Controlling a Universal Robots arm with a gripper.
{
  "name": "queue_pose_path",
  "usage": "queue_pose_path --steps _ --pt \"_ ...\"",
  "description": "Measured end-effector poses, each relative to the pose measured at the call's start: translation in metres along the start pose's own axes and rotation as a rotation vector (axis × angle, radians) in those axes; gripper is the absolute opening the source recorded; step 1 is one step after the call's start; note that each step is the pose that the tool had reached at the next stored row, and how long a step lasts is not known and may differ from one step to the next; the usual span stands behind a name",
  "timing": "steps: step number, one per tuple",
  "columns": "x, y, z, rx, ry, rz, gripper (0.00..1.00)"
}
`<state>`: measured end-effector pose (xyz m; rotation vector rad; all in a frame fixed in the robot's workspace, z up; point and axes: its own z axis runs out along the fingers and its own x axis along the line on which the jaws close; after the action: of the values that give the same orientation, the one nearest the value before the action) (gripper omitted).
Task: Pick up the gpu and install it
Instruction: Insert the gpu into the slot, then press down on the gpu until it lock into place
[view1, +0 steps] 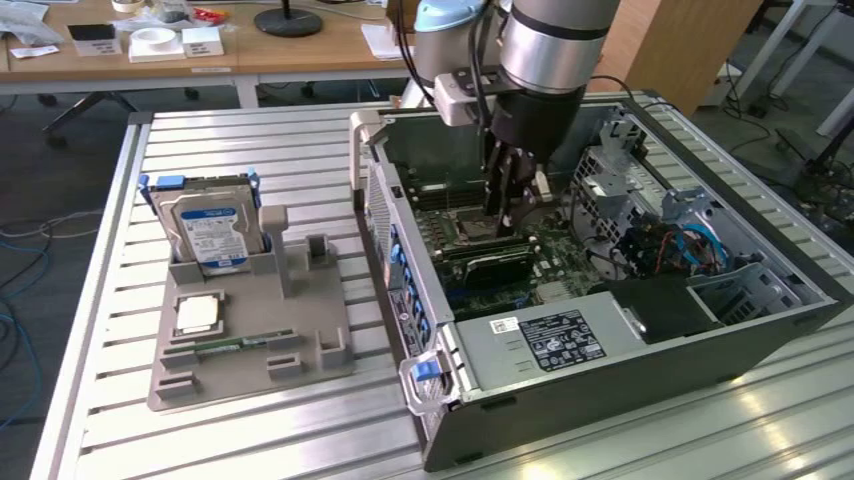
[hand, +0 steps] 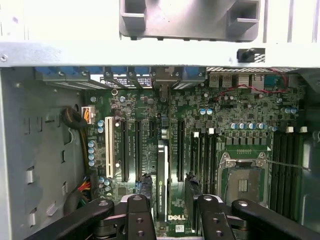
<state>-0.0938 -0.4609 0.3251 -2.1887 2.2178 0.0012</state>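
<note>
Here, the gripper (hand: 168, 197), jaws apart, is above the gpu (hand: 161, 182) standing upright in a motherboard (hand: 240, 115) slot inside the open computer case (view1: 601, 350).

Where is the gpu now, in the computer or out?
In. The gpu stands on edge on the motherboard inside the case, below the fingers of the open gripper. Whether it is fully seated, cannot tell.

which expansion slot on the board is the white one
The end slot of the row, right beside the column of blue capacitors. The other long slots next to it are all black.
</note>
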Motion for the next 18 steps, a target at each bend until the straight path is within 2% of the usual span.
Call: queue_pose_path --steps 5,18 --pt "-0.0002 -0.0002 -0.0094 -0.0001 0.0001 0.0 0.4" --pt "-0.0002 -0.0002 -0.0098 0.0 0.0 0.0 0.4"
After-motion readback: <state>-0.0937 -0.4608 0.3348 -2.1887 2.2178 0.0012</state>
